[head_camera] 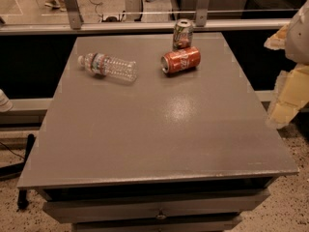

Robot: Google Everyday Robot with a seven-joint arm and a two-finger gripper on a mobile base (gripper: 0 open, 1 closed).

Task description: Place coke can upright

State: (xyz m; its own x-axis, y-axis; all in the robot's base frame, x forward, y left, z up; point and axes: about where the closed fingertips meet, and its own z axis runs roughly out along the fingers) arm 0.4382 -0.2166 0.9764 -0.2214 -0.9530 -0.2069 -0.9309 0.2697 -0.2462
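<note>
The coke can [180, 61] lay on its side on the surface [159, 129] just in front of the upright green can [182, 33], so the gripper [286, 96], well right of that can and fully open, risked toppling it or rolling the coke can.

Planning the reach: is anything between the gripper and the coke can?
Nothing visible does. The gripper hangs past the table's right edge, with bare tabletop between it and the coke can lying on its side. The green can stands just behind it; the water bottle lies left.
</note>
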